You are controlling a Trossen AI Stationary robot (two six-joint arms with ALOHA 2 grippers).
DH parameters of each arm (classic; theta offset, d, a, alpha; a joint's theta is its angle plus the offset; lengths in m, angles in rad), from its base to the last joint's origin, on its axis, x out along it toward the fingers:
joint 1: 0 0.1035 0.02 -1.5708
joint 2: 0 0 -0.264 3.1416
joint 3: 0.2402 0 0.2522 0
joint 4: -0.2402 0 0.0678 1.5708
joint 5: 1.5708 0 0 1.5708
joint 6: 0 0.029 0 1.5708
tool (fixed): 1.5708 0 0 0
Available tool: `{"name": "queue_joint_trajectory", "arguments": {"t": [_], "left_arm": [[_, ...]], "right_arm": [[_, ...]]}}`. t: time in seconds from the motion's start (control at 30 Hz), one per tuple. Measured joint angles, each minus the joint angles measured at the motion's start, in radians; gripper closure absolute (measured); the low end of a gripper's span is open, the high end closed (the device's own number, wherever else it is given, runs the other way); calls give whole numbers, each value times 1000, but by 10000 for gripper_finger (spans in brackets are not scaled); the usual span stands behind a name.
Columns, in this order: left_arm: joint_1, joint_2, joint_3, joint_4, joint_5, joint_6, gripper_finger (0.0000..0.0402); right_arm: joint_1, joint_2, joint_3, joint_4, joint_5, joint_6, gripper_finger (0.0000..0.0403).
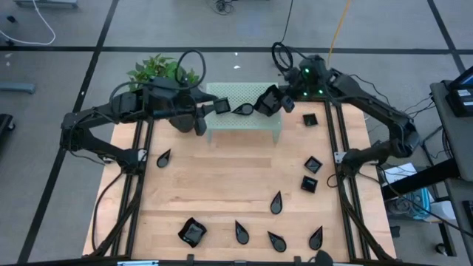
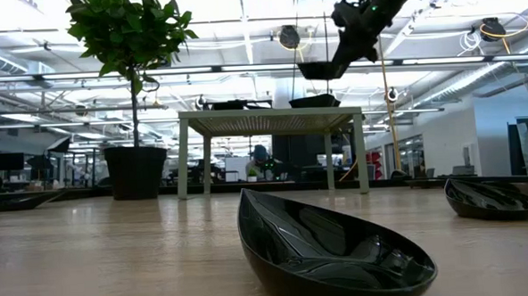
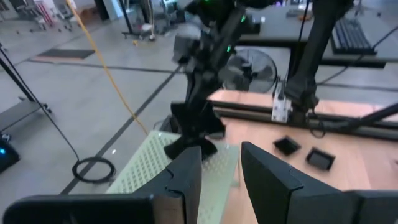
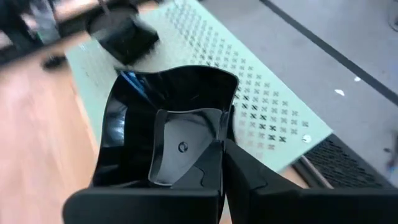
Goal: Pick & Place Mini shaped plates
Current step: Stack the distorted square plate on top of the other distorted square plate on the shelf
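right claw (image 4: 221, 149): pinches one wall of the wavy plate (image 4: 168, 118), pressed together on it. holds it up in the air, just over the right part of the green stand (image 4: 267, 99). squeezes only the rim and leaves the shiny inside free, so looks like a good grip for carrying. most likely means to set it down on the stand, a step not yet done.

just under and beside that, on top of the stand: carries three small plates so far, a teardrop plate (image 1: 242, 109), a square plate (image 1: 222, 106) and a wavy plate. side by side, near each other, not stacked. the right part is already taken by the wavy one.

next, left claw (image 3: 221, 149): hangs over the left end of the stand, just beside the square plate. spread apart, with nothing in between. seems to wait there.

farther out, on the wooden table (image 1: 222, 185): many more black plates to move. lone square (image 1: 310, 119) near the stand, pair of squares (image 1: 313, 164) on the right side, left teardrop (image 1: 163, 157), middle teardrop (image 1: 276, 202). at the near edge, third wavy plate (image 1: 192, 232) and a row of three teardrops (image 1: 277, 241). all apart from each other, so easy to grab one at a time.

farthest, past the stand's left corner: leafy plant (image 1: 159, 72) in a dark pot. not part of the job.
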Motion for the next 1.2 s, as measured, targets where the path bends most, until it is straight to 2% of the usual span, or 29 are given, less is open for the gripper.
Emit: {"name": "queue_joint_trajectory", "arguments": {"t": [0.43,0.97,1.2], "left_arm": [[0,0,0,38,-20,-23,282],[27,0,0,36,-26,-21,282],[27,0,0,35,-26,-21,282]], "right_arm": [[-11,112,48,-57,-53,-227,403],[-11,120,48,-5,-46,-216,402],[-11,120,48,4,-42,-215,370]]}}
